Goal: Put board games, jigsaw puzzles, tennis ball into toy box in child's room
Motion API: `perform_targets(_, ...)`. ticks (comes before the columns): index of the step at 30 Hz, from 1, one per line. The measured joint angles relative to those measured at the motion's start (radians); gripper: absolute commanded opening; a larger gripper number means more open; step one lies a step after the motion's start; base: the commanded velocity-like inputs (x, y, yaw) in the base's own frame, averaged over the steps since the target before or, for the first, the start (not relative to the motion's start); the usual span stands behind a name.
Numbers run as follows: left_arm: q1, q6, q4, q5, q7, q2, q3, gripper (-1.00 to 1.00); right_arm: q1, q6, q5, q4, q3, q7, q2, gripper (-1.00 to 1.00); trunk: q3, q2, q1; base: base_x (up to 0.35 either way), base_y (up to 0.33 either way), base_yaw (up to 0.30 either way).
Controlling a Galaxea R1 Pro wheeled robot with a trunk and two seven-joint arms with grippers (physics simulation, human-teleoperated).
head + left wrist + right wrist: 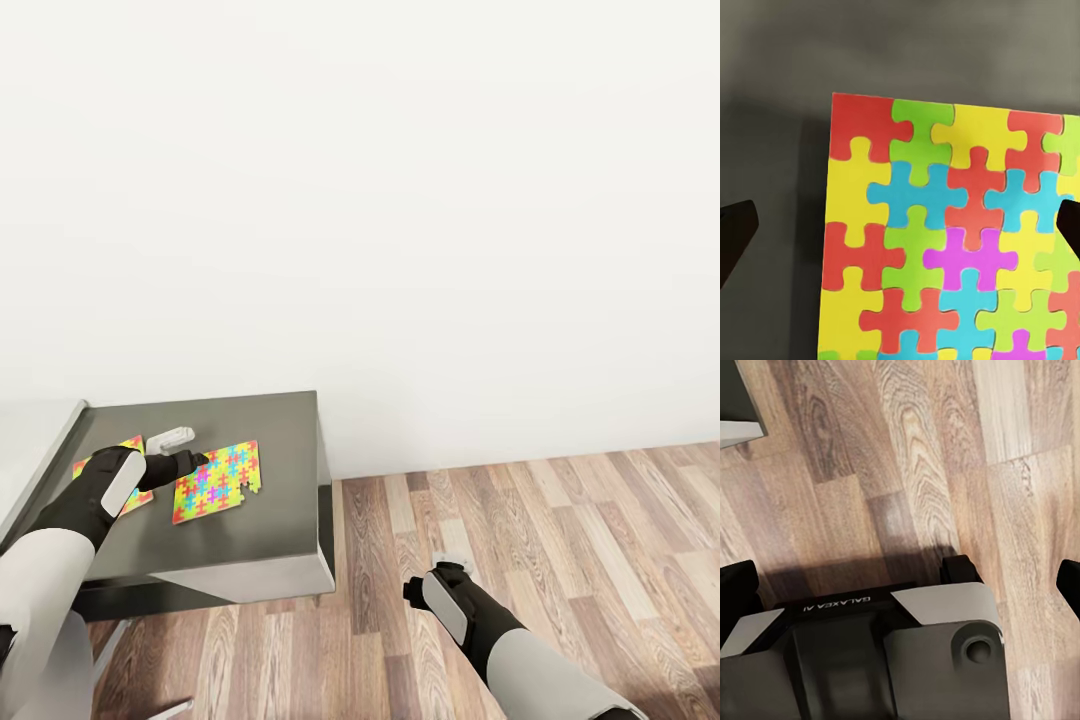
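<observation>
Left pincer [196, 462] hangs over the grey tabletop [280, 440], fingers spread and holding nothing. One jigsaw puzzle [217, 481] lies flat just ahead of and under its tips. The second puzzle [82, 466] sits on the near side of the wrist, mostly hidden by the arm. A small white object [168, 437] lies just beyond the fingers; identity unclear.

The left arm is clearly the nearer one. The sheet's long axis looks to run roughly across the pincer's line, so it likely needs an edge grip or a slide to the tabletop rim.

Left wrist view adds alignment: puzzle [945, 240] fills the span between the two dark fingertips [735, 236], one sheet edge inside the gap.

Right pincer [430, 582] hangs released over the wood floor [560, 540], well apart from the tabletop. Right wrist view shows floor planks [945, 457] and the robot's base [870, 660].
</observation>
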Motion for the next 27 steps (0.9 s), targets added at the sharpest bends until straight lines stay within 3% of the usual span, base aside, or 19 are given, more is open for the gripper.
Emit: perform_targets(27,0.000,0.000,0.000,0.004,-0.029,0.001,0.000,1.00,0.000,-0.001,0.000,0.000,0.000,0.000,0.001,1.00,-0.014,0.000,0.000,0.000,0.000,0.000)
